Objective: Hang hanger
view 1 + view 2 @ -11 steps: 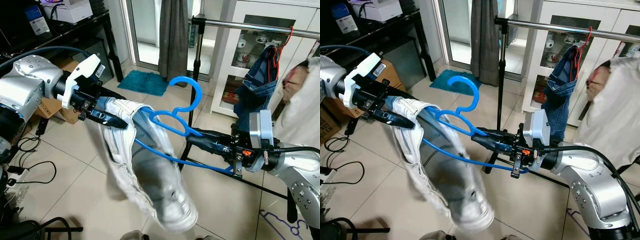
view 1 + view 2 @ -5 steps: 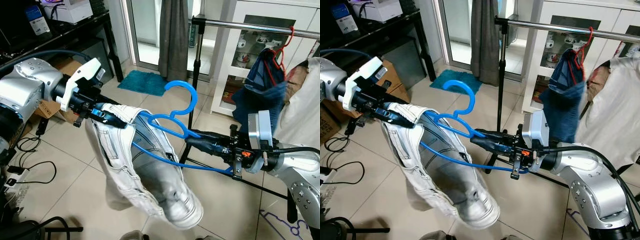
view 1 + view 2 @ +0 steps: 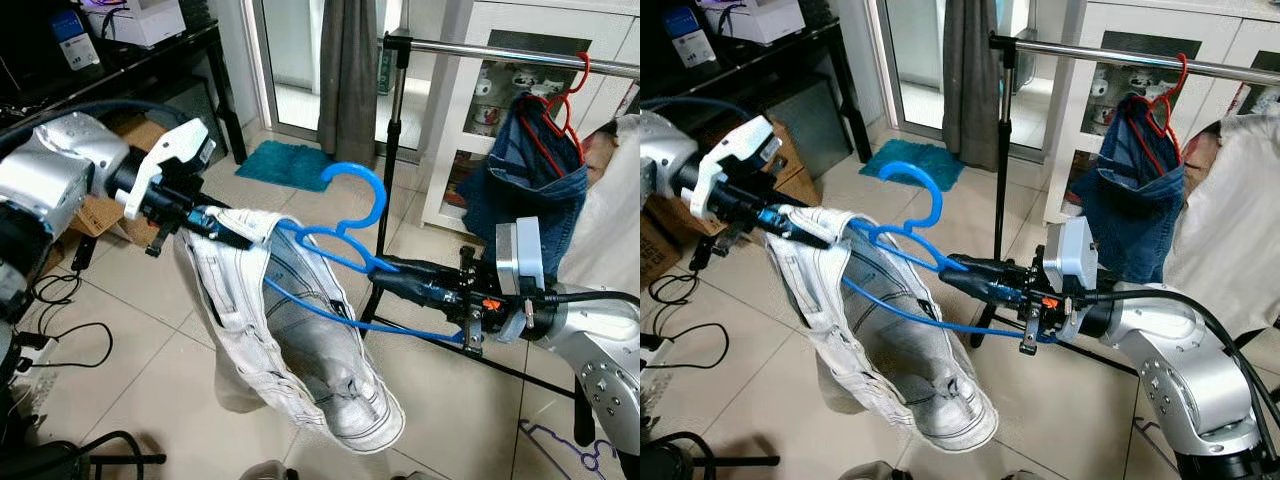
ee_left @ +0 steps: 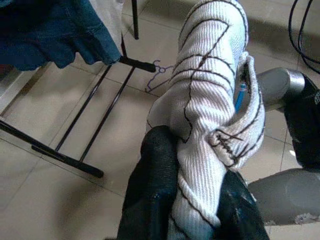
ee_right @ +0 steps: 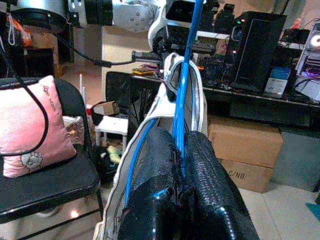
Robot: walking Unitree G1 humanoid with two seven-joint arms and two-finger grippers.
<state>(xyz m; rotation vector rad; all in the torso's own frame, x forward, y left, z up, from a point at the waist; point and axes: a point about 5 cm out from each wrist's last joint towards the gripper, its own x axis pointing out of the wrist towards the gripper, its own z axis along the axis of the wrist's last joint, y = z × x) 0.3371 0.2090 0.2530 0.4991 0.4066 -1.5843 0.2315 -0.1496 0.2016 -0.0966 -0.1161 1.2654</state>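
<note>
Since the earlier frame, white jeans (image 3: 290,340) stayed at about the same height. Blue hanger (image 3: 345,255) sits low, well short of the rail (image 3: 520,55). Right hand (image 3: 395,277) clamps it; left hand (image 3: 215,225) pinches the waistband. Step of fitting the hanger into the waist; next, let go of the hanger with the right hand.

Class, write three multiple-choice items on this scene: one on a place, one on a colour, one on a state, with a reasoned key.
1. Where does the denim garment hang?
A. on the clothes rail
B. on the floor
C. on the black table

2. What colour is the hanger the right gripper holds?
A. red
B. blue
C. white

3. What is the left gripper doing?
A. hanging open
B. pinching the white jeans
C. gripping the rail

Key: 1 A, its red hanger hooks the clothes rail. 2 B, the blue hanger runs between its fingers. 3 B, the white jeans are clamped between its fingers.
</note>
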